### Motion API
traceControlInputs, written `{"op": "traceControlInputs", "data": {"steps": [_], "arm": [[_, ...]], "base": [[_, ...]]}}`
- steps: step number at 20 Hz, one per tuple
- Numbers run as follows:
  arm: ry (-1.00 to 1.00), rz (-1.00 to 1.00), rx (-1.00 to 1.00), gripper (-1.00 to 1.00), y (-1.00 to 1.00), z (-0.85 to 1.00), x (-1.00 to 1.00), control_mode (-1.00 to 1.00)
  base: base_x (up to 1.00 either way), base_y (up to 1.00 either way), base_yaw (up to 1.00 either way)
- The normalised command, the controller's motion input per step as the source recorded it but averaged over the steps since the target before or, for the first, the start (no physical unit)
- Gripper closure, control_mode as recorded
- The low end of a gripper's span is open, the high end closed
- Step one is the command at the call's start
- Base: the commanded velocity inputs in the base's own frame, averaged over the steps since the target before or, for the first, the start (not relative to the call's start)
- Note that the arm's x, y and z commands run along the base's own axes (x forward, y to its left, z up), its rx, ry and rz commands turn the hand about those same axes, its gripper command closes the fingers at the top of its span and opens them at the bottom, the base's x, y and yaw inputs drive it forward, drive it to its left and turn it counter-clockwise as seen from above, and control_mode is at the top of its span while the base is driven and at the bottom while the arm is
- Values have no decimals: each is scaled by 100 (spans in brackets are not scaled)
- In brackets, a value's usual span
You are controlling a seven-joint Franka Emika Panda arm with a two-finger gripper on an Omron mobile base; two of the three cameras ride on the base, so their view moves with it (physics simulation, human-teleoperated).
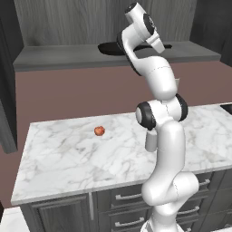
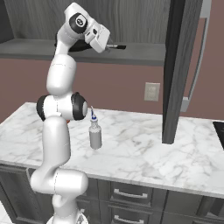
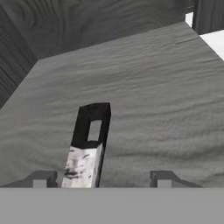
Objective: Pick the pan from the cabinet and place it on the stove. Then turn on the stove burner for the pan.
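Observation:
The pan [image 1: 108, 47] lies on the open cabinet's shelf [image 1: 59, 56], its black body partly hidden behind my arm. Its long handle [image 3: 89, 144], with a hanging hole at the end, points toward the hand. My gripper [image 3: 103, 180] hangs over the handle's end with the jaws apart. The handle runs between the fingertips [image 3: 41, 179], nearer the left one and touching neither. In the right base view the handle tip [image 2: 118, 47] sticks out just past the hand. A corner of the black stove [image 2: 219, 131] shows at the counter's far right.
The cabinet's door [image 2: 177, 70] stands open to the right of the hand, hanging above the marble counter [image 2: 144, 153]. On the counter stand a small spray bottle [image 2: 95, 133] and a red fruit [image 1: 99, 131]. Drawer units sit below.

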Motion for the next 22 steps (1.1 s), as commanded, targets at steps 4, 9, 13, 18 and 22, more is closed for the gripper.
{"op": "traceControlInputs", "data": {"steps": [4, 9, 13, 18, 22], "arm": [[0, 0, 0, -100, -1, -36, 0, -100], [1, 0, 0, -100, -1, -38, 0, -100], [3, 1, 0, -100, 0, -39, 0, -100], [2, 3, 0, -100, 0, -39, 0, -100], [0, 9, 1, -100, 1, -28, 0, -100]], "base": [[0, 0, 0], [0, 0, 0], [0, 0, 0], [0, 0, 0], [0, 0, 0]]}}
